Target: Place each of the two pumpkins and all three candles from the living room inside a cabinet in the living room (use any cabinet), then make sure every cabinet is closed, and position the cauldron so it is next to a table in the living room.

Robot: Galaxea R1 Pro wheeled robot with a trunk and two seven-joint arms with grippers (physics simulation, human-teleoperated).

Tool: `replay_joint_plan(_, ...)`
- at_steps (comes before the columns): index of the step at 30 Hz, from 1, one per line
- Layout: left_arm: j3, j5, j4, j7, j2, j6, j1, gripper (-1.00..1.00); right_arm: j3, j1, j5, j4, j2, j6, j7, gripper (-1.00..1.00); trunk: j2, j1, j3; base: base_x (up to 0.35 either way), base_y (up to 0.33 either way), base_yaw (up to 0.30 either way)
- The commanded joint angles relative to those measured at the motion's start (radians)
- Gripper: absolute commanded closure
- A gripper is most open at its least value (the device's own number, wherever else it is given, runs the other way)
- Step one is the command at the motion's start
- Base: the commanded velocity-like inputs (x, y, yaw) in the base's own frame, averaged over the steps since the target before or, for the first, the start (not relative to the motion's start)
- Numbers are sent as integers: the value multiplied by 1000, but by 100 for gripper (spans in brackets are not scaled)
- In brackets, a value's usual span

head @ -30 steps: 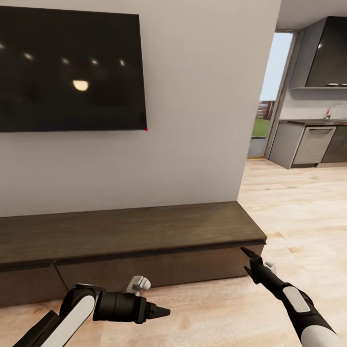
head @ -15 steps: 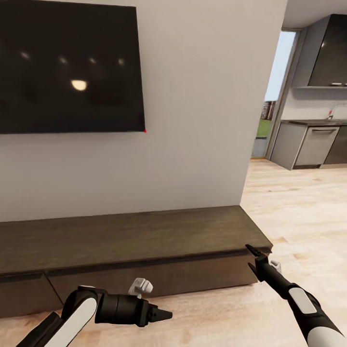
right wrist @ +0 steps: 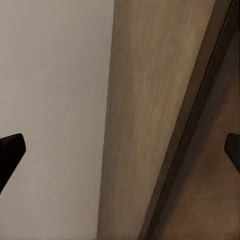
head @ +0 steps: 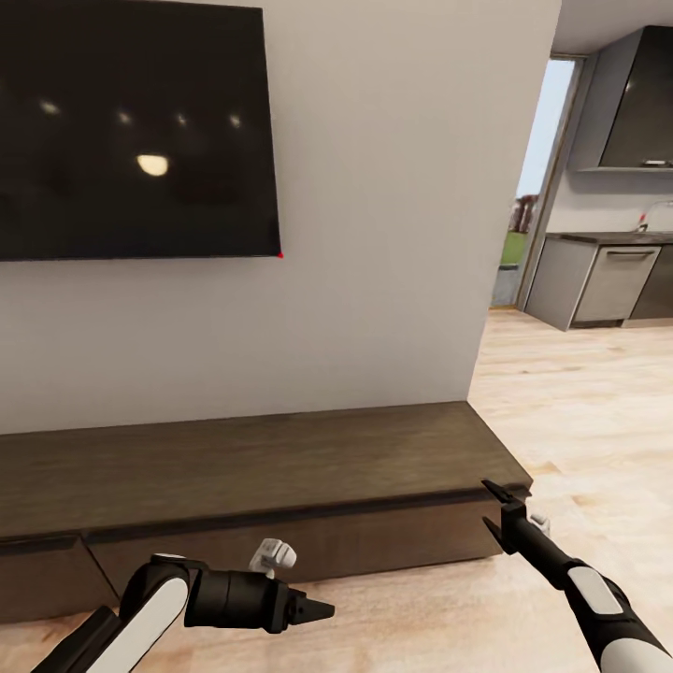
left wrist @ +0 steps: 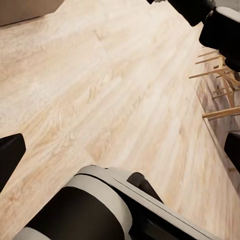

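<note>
Head view, nearest first: my left gripper (head: 318,610) hangs low over the pale plank floor (head: 579,411), pointing sideways across my front, its tips drawn to a point there; yet the left wrist view shows the two dark fingertips (left wrist: 11,155) well apart at the frame edges with nothing between, so I judge it spread and empty. My right gripper (head: 495,509) reaches forward with its jaws spread, one tip level with the top lip at the right-hand end of the long, low, dark brown wooden cabinet (head: 252,467), the other lower against the front. The right wrist view looks along that edge with the grey wall behind it.

The drawer fronts look flush and shut. Beyond the cabinet stand the wall and a large black wall-mounted screen (head: 131,131); further right, grey kitchen units (head: 608,280).

By my judgement nothing shows as stowed so far: pumpkins, candles and cauldron remain to be fetched, and opening this cabinet seems the step in hand.
</note>
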Motion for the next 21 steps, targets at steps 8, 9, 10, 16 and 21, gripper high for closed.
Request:
replay_joint_plan(8,-1,-2,0,-4,0,1,-1,-100,-7,-1,-2,2,0,11,1,-100,-56,30,-26,2,0,0)
replay_joint_plan(9,-1,-3,-1,-5,0,1,-1,-100,-7,-1,-2,2,-1,11,1,-100,-63,34,-29,0,0,0)
replay_joint_plan(10,-1,-2,0,-5,0,1,-1,-100,-7,-1,-2,2,0,11,2,-100,-70,38,-32,0,0,0)
replay_joint_plan(16,-1,-2,-1,-5,1,0,-1,-100,-7,-1,-2,2,1,11,2,-100,-112,61,-51,0,0,0)
replay_joint_plan(21,-1,-2,-1,-5,1,0,-1,-100,-7,-1,-2,2,1,11,2,-100,-147,80,-67,0,0,0)
